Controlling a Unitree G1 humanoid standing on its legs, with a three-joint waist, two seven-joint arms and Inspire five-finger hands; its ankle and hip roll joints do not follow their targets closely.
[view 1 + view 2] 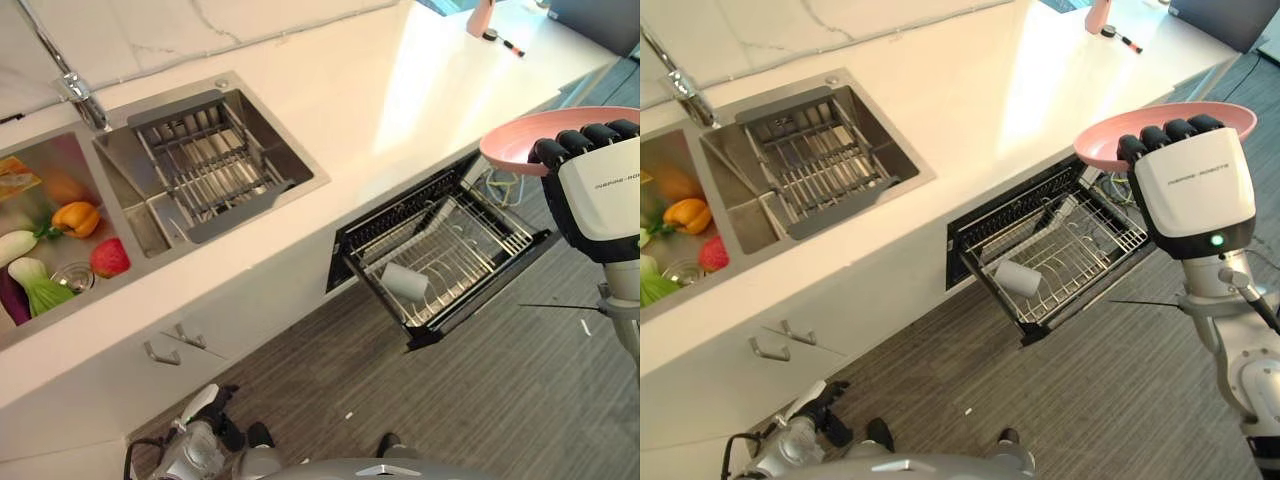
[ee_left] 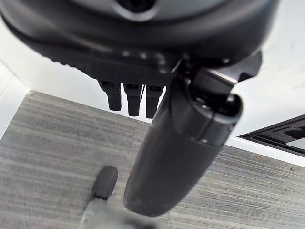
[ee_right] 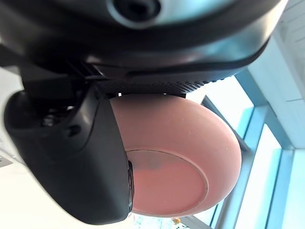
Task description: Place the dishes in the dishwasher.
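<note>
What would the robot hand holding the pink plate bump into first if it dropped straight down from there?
Probably the pulled-out dishwasher rack. The right robot hand holds the pink plate above the rack's right end, though depth is unclear and it might pass just outside onto the floor.

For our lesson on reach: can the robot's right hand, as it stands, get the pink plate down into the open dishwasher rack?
Probably yes. The right hand grips the pink plate well above the pulled-out rack, with nothing between; a white cup lies at the rack's other end.

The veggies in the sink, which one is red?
The round red one, lying nearest the sink's divider, just below the orange pepper. The others are white, green, purple or orange.
</note>
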